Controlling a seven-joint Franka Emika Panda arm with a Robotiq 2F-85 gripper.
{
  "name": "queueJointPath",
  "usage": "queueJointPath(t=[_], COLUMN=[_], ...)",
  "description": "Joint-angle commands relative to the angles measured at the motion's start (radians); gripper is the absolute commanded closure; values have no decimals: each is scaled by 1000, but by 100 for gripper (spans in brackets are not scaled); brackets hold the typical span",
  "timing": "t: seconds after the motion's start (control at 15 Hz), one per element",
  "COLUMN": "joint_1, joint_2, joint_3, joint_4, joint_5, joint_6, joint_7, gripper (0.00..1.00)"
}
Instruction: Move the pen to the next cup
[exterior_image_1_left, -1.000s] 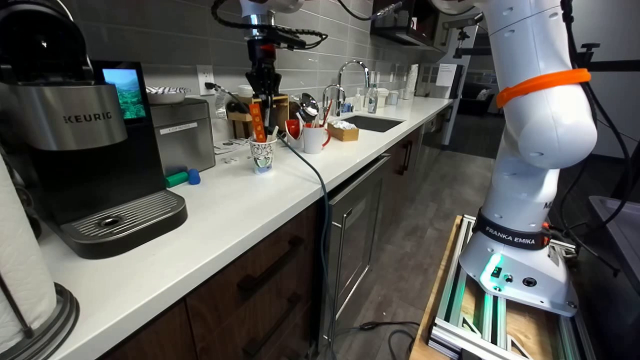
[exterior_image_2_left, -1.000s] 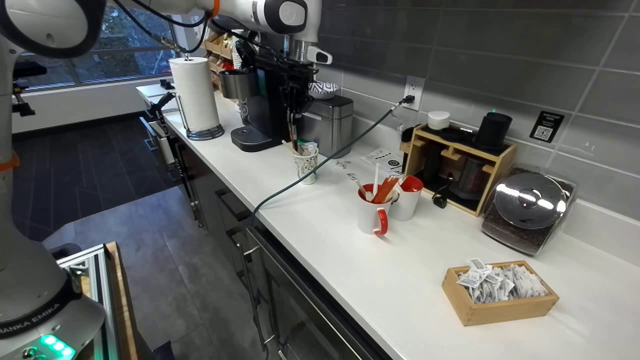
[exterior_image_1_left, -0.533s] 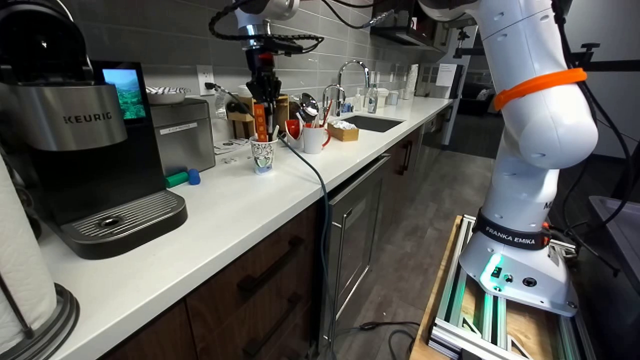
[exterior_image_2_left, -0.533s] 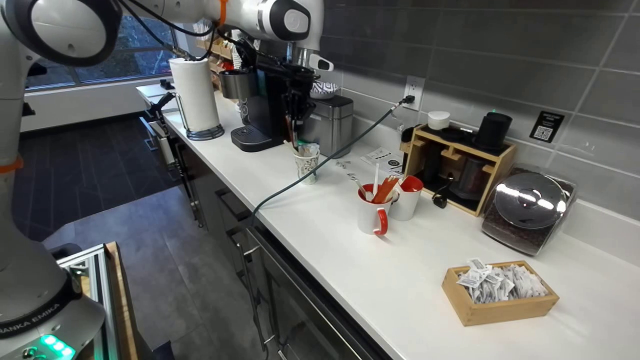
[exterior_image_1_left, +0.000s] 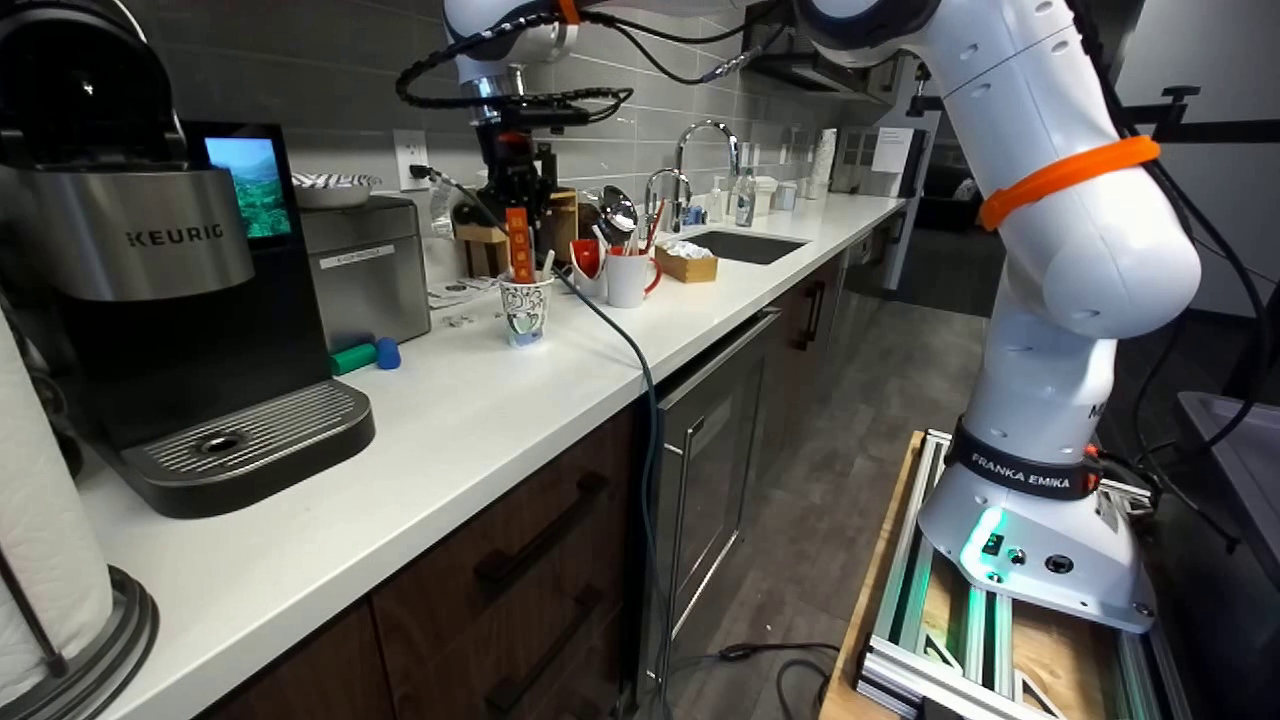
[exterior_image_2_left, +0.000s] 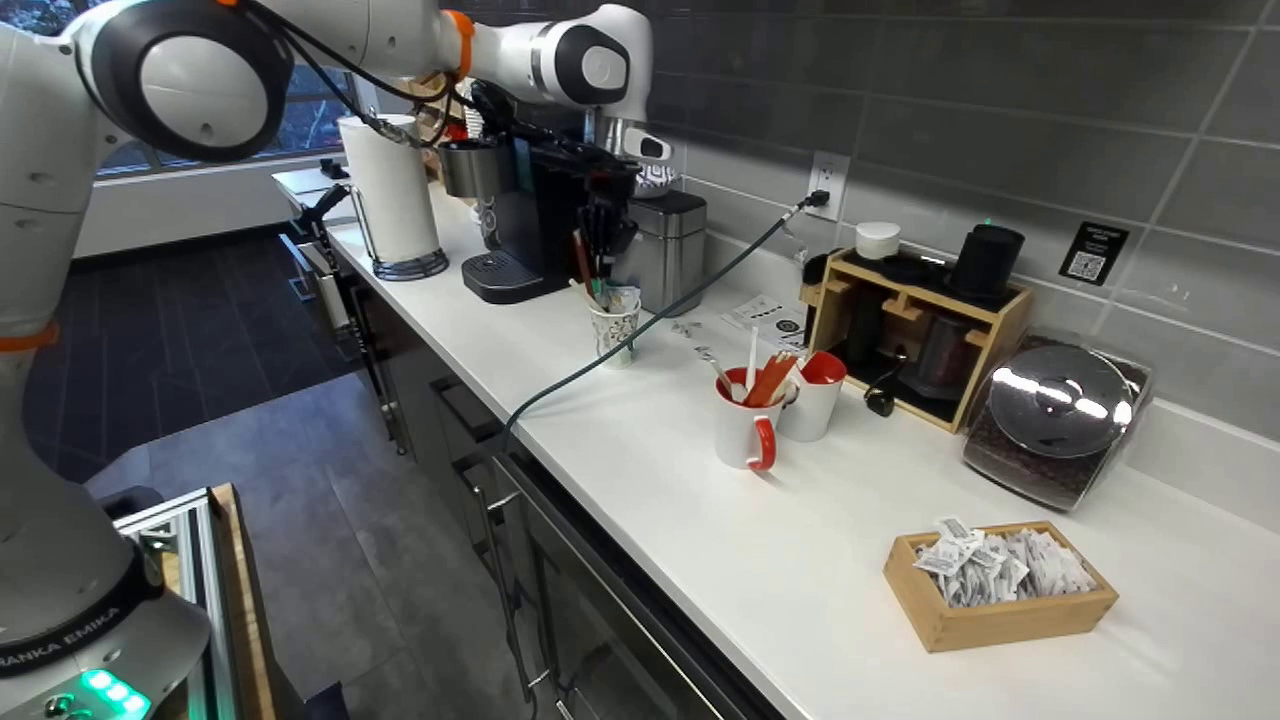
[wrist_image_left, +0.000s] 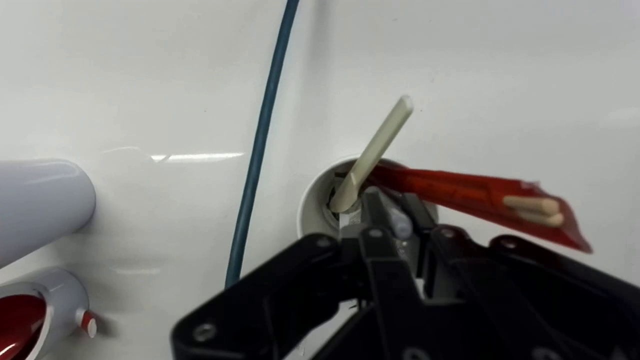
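At the wrist view's lower middle, the hand (wrist_image_left: 394, 212) is hanging over the paper cup (wrist_image_left: 310, 210), pointing downward in both exterior views, its fingers (wrist_image_left: 374, 215) standing narrowly apart. Between them the grey pen (wrist_image_left: 399, 221) is showing at the cup's mouth; I cannot tell whether they are gripping it. The pen's long axis is slanting, rounded end facing lower right.

"What stands behind the white counter (exterior_image_2_left: 800, 560)?"

"A grey tiled wall (exterior_image_2_left: 1000, 120)."

"And below?"

"Dark wooden drawers (exterior_image_1_left: 440, 600), then a greyish floor (exterior_image_1_left: 840, 420)."

"Where's the window (exterior_image_2_left: 315, 130)?"

"Far back, bluish, in an exterior view."
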Motion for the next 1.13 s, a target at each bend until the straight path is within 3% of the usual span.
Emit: queueJointPath(t=[0.0, 0.2, 0.6, 0.87, 1.0, 1.07], joint_1=[23, 18, -39, -97, -136, -114], joint_2=[71, 82, 34, -32, -98, -15], joint_3=[-12, -18, -67, -104, -85, -101], joint_4=[80, 89, 49, 15, -46, 50], joint_5=[-2, 6, 34, 67, 145, 90], joint_6=[-25, -35, -68, -76, 45, -27], joint_7=[64, 86, 154, 224, 184, 183], gripper=[62, 47, 2, 0, 0, 0])
